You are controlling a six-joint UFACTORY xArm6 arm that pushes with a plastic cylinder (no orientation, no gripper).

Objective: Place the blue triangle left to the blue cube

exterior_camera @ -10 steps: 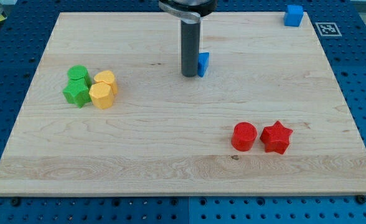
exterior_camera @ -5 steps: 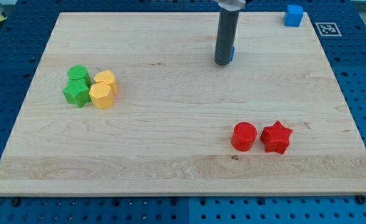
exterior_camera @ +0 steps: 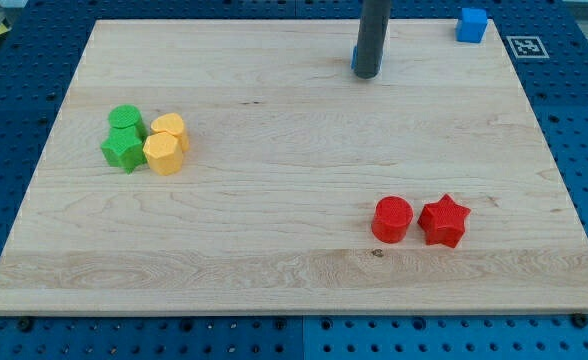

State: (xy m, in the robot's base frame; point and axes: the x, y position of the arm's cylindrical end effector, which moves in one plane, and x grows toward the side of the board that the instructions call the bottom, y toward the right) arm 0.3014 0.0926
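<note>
Pale wooden counter (exterior_camera: 274,230) sat on a blue perforated base (exterior_camera: 584,130). The dark rod came down from the view's top; my tip (exterior_camera: 367,75) rested on the wood near the top edge, a little right of centre. No gripper was fitted, so there was no open or closed state to record.

Small blue triangle block (exterior_camera: 354,57) was almost wholly hidden behind the rod; only a thin blue sliver showed at the rod's left edge, touching or just beside the tip. Shape could not be confirmed from that sliver.

Blue cube (exterior_camera: 472,24) stood at the top right corner, well apart from the tip, to its right.

At the view's left sat a tight cluster: green cylinder (exterior_camera: 125,117), green star-like block (exterior_camera: 123,150), and two yellow blocks (exterior_camera: 166,145), shapes unclear, touching.

Lower right: red cylinder (exterior_camera: 392,218) just beside red star (exterior_camera: 444,220).
</note>
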